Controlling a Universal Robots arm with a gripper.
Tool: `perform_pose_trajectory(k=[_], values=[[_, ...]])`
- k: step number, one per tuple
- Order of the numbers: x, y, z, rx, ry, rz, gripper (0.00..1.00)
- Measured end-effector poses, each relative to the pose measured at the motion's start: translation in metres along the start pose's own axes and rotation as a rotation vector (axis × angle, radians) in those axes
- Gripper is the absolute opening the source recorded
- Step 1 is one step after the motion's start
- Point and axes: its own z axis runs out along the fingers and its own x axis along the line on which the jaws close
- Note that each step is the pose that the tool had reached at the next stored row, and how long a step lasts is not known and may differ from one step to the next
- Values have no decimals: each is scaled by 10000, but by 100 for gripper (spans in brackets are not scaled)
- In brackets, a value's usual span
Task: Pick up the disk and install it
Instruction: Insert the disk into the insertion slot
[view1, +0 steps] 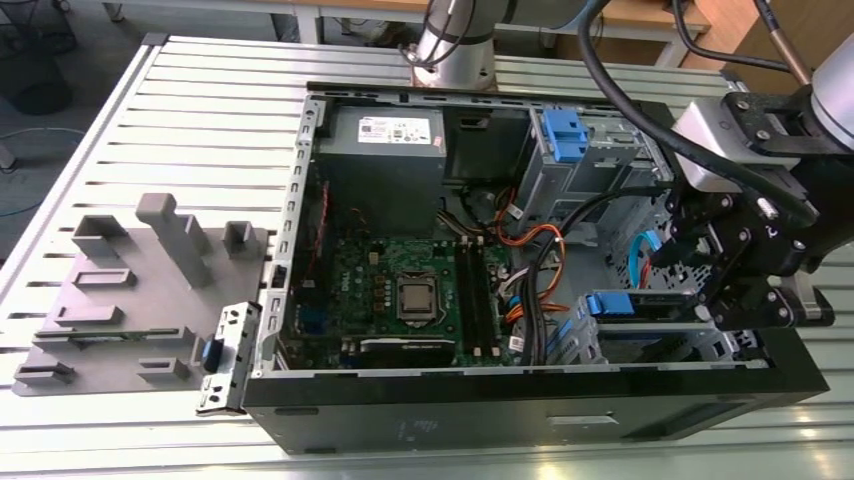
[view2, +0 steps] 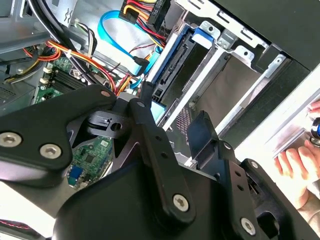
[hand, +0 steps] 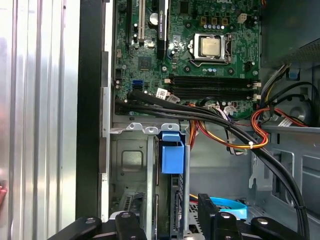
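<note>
The disk sits edge-up in a slot of the metal drive cage at the front corner of the open computer case, toward the exterior view's right. Its blue bracket stands up between the cage walls in the first wrist view. In the second wrist view the disk appears as a dark slab framed in blue, running along the cage. The pincer hangs just above that slot. Its fingers are half open and hold nothing, and the bracket lies beyond the gap between them; whether either finger touches it cannot be told. Black cables and orange and red wires run across the case beside the cage, over the green motherboard. At the far side of the case are a grey box with a white sticker and, in a second cage, a small blue clip. The case lies on a slatted metal counter, with a grey moulded tray close beside it on the exterior view's left. A person's hand rests on the counter outside the case.
</note>
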Motion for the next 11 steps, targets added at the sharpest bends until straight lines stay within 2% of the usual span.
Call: perform_pose_trajectory(k=[6, 11], values=[[-10, 0, 1, 0, 0, 0, 55], [-70, 0, 13, 0, -3, 0, 55]])
